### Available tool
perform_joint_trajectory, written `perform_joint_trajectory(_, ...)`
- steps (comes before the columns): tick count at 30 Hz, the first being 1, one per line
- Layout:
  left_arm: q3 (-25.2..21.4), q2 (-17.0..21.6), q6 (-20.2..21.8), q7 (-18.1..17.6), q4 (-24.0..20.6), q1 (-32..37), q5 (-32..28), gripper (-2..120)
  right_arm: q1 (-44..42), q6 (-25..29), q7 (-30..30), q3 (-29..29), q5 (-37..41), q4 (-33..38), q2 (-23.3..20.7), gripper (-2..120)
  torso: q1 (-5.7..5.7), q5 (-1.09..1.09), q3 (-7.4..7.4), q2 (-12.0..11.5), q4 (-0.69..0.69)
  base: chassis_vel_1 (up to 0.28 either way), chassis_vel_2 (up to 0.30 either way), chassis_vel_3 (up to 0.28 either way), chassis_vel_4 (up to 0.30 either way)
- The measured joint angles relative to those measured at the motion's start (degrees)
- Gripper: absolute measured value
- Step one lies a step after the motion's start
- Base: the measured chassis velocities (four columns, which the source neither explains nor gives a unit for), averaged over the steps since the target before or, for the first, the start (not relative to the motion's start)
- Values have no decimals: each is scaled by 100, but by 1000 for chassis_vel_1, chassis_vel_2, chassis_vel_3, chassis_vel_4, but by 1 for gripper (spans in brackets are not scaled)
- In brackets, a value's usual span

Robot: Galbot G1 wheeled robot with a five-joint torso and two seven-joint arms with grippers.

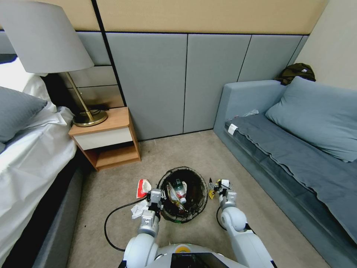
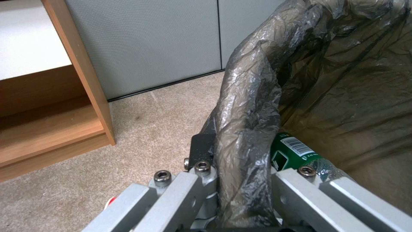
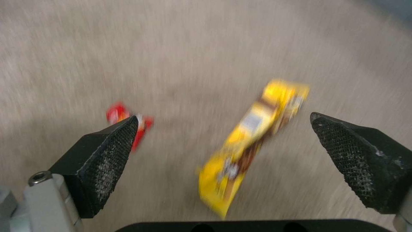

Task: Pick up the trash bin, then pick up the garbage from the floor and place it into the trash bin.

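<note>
The trash bin (image 1: 183,194) stands on the carpet, its black bag liner (image 2: 247,106) folded over the rim. My left gripper (image 1: 156,196) is shut on the rim's near-left side, one finger (image 2: 201,146) outside and the other inside. A green-labelled bottle (image 2: 292,150) and wrappers lie inside the bin. Right of the bin, my right gripper (image 1: 224,188) hangs open just above the floor. Between its fingers (image 3: 109,151) lies a yellow snack wrapper (image 3: 253,132), with a small red wrapper (image 3: 121,113) beside it. A red-and-white paper cup (image 1: 143,187) and white tissue (image 1: 138,209) lie left of the bin.
A wooden nightstand (image 1: 108,139) with a lamp (image 1: 44,41) stands at the back left, beside the bed (image 1: 29,156). A grey sofa (image 1: 297,149) runs along the right. A black cable (image 1: 111,223) loops on the carpet by my left arm.
</note>
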Motion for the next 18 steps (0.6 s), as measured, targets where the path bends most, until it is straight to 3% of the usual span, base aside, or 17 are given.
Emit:
perform_joint_trajectory(7, 11, 15, 0, -9, 0, 20, 2, 1, 320, -295, 57, -119, 286, -515, 16, 100, 0, 0, 0, 0, 0, 0, 0, 0, 0)
perform_joint_trajectory(18, 33, 12, -3, -13, 8, 26, 1, 1, 695, -230, 9, -117, 196, -1038, 108, 100, 0, 0, 0, 1, 1, 0, 0, 0, 0)
